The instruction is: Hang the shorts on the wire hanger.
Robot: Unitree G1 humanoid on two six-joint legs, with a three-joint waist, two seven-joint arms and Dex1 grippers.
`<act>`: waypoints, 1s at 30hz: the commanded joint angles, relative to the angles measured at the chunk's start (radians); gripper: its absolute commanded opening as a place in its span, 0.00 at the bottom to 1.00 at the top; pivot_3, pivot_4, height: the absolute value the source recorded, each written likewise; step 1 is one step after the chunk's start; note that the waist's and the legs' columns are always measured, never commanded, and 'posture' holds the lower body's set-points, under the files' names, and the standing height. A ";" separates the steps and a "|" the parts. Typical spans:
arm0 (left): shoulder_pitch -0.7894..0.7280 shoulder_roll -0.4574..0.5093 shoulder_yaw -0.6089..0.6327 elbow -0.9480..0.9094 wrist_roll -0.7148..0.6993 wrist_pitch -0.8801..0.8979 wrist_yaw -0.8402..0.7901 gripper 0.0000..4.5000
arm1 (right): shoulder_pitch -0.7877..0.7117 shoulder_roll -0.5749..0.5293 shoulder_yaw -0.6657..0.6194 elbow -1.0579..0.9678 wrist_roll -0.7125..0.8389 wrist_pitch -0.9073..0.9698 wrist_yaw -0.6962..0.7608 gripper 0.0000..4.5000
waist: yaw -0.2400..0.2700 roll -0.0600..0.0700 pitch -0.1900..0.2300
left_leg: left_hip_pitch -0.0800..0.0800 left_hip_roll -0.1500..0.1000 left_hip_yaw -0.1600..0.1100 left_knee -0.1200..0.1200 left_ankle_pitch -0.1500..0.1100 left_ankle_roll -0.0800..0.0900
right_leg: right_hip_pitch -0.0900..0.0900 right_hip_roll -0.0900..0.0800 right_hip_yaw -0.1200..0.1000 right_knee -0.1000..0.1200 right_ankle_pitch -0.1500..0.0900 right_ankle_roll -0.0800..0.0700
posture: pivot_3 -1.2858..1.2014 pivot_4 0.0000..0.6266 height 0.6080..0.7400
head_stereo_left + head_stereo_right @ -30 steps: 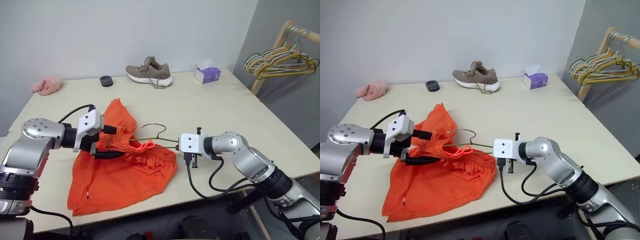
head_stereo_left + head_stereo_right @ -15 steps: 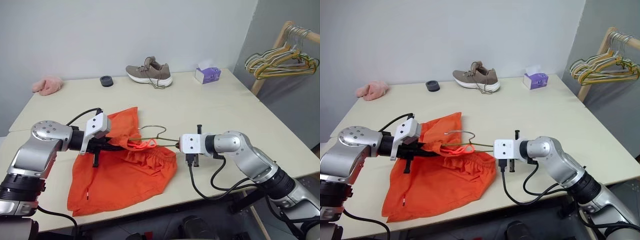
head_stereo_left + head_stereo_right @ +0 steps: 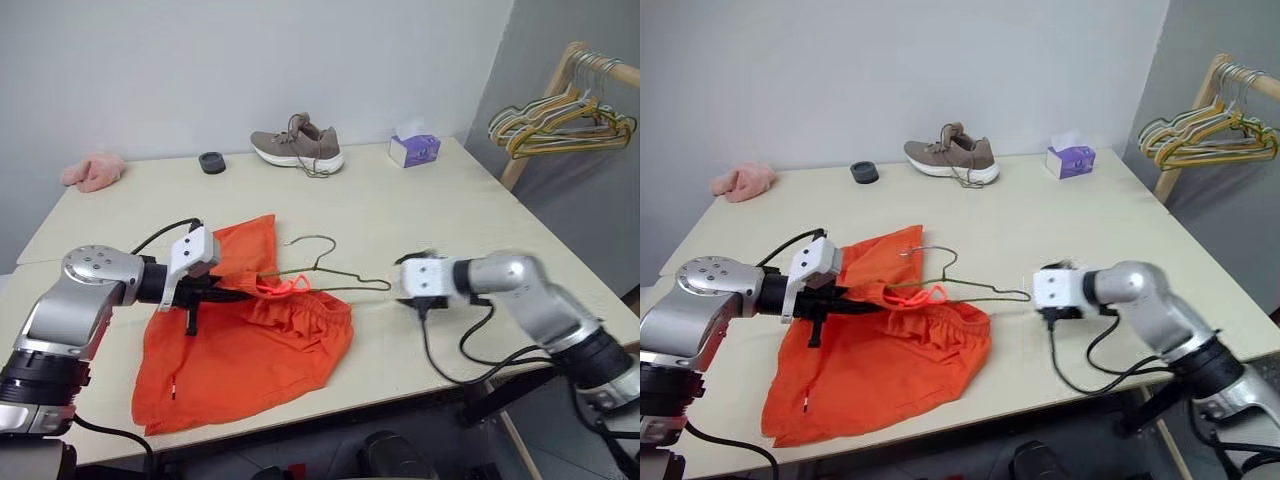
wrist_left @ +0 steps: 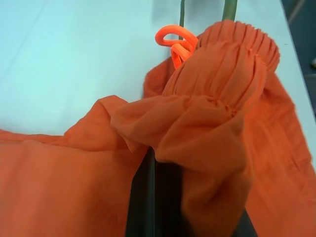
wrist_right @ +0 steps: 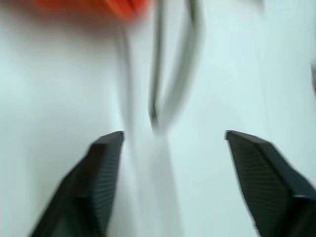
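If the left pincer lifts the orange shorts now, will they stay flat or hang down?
They will probably hang down limp: the shorts lie in soft folds, bunched where the left pincer is shut on the waistband. They look light and thin. The fabric may drag the wire hanger, which is partly inside it.

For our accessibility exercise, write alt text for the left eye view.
The left hand is shut on the orange shorts on a table, beside a wire hanger; the right hand is open, clear of the hanger's tip.
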 commanded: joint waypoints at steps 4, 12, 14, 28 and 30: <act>-0.050 -0.045 0.086 0.011 -0.052 0.051 0.076 0.00 | 0.147 0.067 -0.178 -0.260 0.317 0.555 0.060 1.00 | -0.007 0.000 0.000 | 0.000 0.001 -0.003 0.000 0.000 0.000 | 0.001 0.000 -0.002 0.001 0.000 0.000 | 0.40 0.00 1.00; -0.065 -0.057 0.114 -0.029 -0.119 0.152 0.095 0.00 | 0.156 0.443 -0.299 -0.326 0.484 1.072 -0.211 1.00 | -0.015 0.000 -0.001 | 0.003 0.000 -0.004 0.001 0.001 0.000 | 0.003 0.002 -0.001 0.002 0.000 0.000 | 0.41 0.00 1.00; -0.062 -0.049 0.115 -0.031 -0.121 0.157 0.094 0.00 | 0.156 0.499 -0.318 -0.324 0.511 1.150 -0.249 1.00 | -0.011 0.000 -0.001 | 0.002 -0.001 -0.003 0.001 0.001 0.000 | 0.002 0.001 0.000 0.002 0.000 0.000 | 0.41 0.00 1.00; -0.051 -0.049 0.117 -0.038 -0.128 0.160 0.109 0.00 | 0.092 0.721 -0.319 -0.168 0.585 1.223 -0.409 1.00 | -0.009 0.000 0.000 | 0.000 0.000 -0.003 0.000 0.001 0.000 | 0.000 0.001 -0.001 0.001 0.000 0.000 | 0.41 0.00 1.00; -0.044 -0.050 0.121 -0.042 -0.130 0.160 0.113 0.00 | 0.094 0.722 -0.298 -0.153 0.576 1.187 -0.428 0.92 | -0.009 0.000 -0.001 | -0.001 0.000 -0.002 -0.001 0.001 0.000 | 0.000 0.001 -0.001 0.001 0.000 0.000 | 0.41 0.00 1.00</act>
